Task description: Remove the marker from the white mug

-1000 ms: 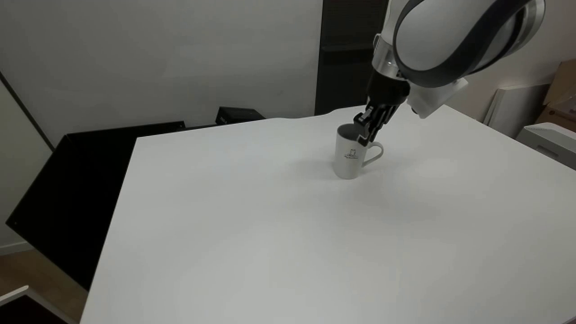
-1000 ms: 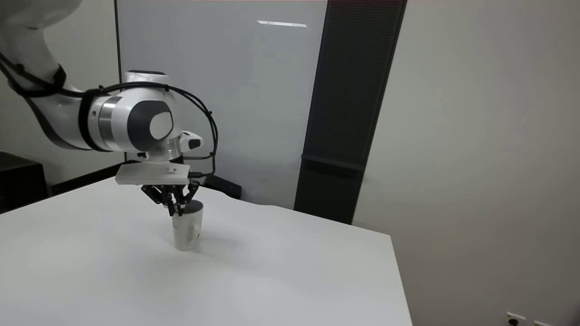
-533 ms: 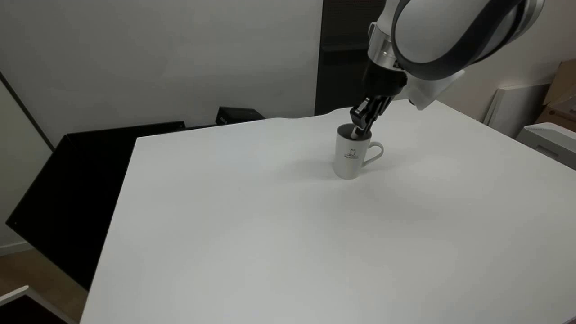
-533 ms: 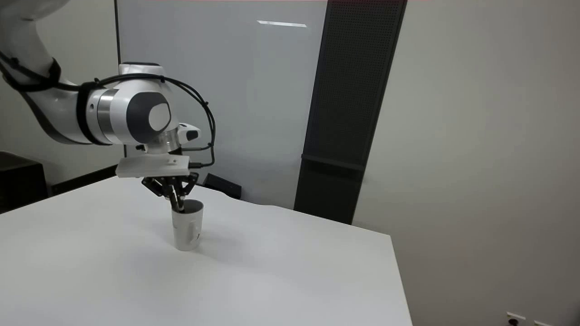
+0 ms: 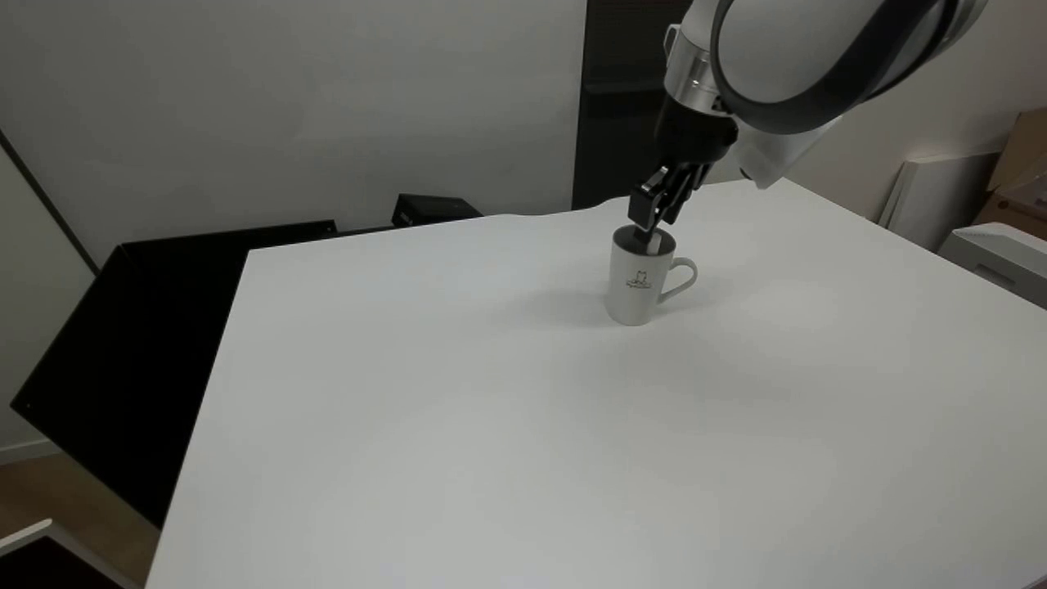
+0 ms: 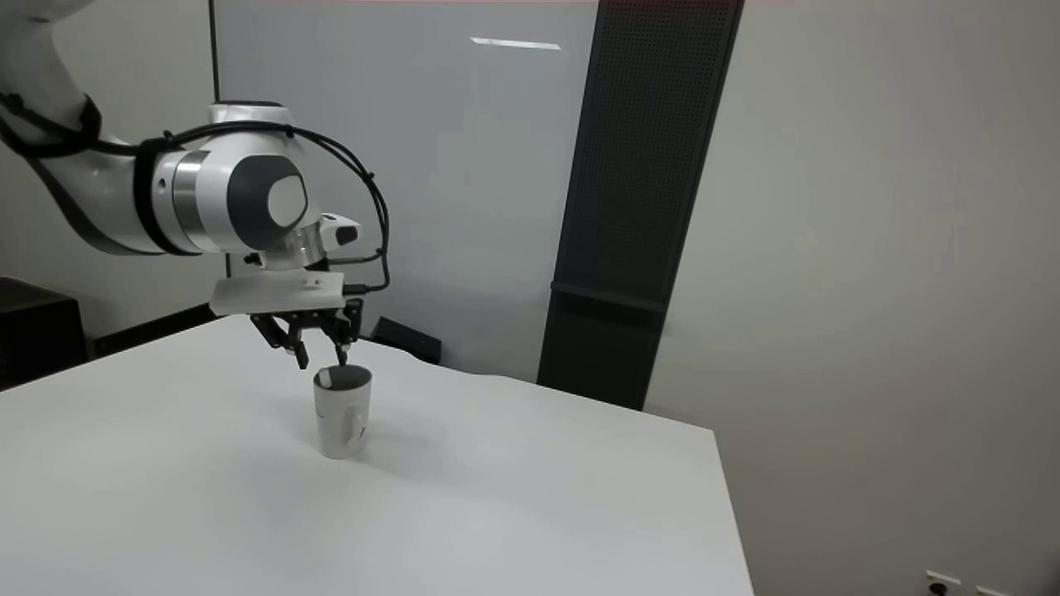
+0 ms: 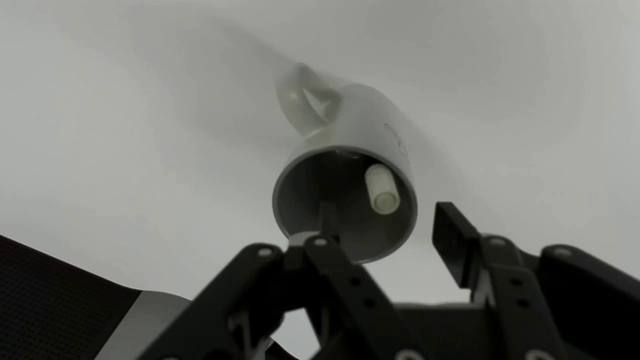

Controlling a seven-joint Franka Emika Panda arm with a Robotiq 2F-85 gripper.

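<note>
The white mug stands upright on the table, and it also shows in an exterior view. In the wrist view the mug has its handle away from the gripper and a dark interior. The marker leans inside the mug, its pale end near the rim; that end also shows in both exterior views. Its lower part is hidden in the mug. My gripper is open and empty. In both exterior views the gripper is just above the mug's opening.
The white table carries the mug. A black box sits behind its far edge. A grey-white case and boards stand past the table's side. A wall rises behind.
The gripper has moved up from the mug's rim. Its fingers were close together before and are now spread apart. The marker's pale end now shows in the mug, clear of the fingers. The mug has stayed put.
</note>
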